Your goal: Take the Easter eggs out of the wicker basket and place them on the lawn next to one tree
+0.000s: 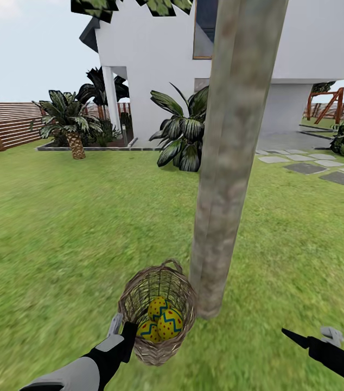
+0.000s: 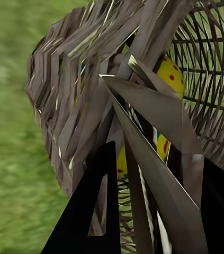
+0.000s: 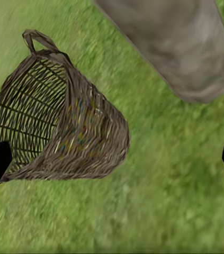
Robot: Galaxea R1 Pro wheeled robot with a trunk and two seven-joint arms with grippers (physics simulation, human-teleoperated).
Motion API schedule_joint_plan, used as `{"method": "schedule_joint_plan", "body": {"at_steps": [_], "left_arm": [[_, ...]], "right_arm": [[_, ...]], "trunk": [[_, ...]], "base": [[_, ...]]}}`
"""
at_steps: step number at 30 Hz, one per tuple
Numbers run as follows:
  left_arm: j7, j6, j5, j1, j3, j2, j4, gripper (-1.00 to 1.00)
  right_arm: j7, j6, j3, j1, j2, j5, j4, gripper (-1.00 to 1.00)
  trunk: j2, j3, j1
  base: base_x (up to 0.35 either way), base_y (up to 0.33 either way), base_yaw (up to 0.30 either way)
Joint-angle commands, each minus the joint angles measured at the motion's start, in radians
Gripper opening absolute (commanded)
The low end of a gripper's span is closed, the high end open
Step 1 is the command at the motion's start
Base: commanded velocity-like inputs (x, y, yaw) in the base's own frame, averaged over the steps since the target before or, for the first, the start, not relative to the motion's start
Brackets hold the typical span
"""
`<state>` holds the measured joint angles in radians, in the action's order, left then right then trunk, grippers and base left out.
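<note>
L jaws [image 1: 122, 332] pinch the wicker basket [image 1: 158, 312] wall, tilted w/ mouth up toward camera; three Easter eggs [image 1: 161, 321] inside, just beside the tree [image 1: 229, 163] on the lawn [image 1: 58, 228]. R jaws [image 1: 302, 339] spread, empty, off to basket's right; L arm nearer

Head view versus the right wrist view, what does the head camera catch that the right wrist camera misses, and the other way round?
In the head view: the three Easter eggs inside the wicker basket, the left gripper at its rim, plus the white house, the palm and the fence. In the right wrist view: the basket's woven outer wall from the side, tilted, with the eggs no more than faint colour through the weave. Both show the basket, the tree trunk close beside it, and the lawn.
</note>
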<state>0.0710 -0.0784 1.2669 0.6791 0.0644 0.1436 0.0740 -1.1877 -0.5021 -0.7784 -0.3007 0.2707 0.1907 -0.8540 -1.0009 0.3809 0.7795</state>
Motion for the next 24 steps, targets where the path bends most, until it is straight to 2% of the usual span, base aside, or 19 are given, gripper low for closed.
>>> {"method": "schedule_joint_plan", "body": {"at_steps": [1,24], "left_arm": [[0.006,-0.001,-0.006,0.000,0.006,0.001,0.003,-1.00],[0.006,-0.001,-0.006,0.000,0.006,0.001,0.003,-1.00]], "right_arm": [[-0.007,-0.009,-0.004,-0.001,-0.001,0.008,0.000,1.00],[-0.004,-0.009,-0.005,0.006,-0.002,0.011,0.004,1.00]], "trunk": [[-0.008,0.004,0.004],[-0.169,0.076,0.092]], "base": [[0.000,0.000,0.000],[0.000,0.000,0.000]]}}
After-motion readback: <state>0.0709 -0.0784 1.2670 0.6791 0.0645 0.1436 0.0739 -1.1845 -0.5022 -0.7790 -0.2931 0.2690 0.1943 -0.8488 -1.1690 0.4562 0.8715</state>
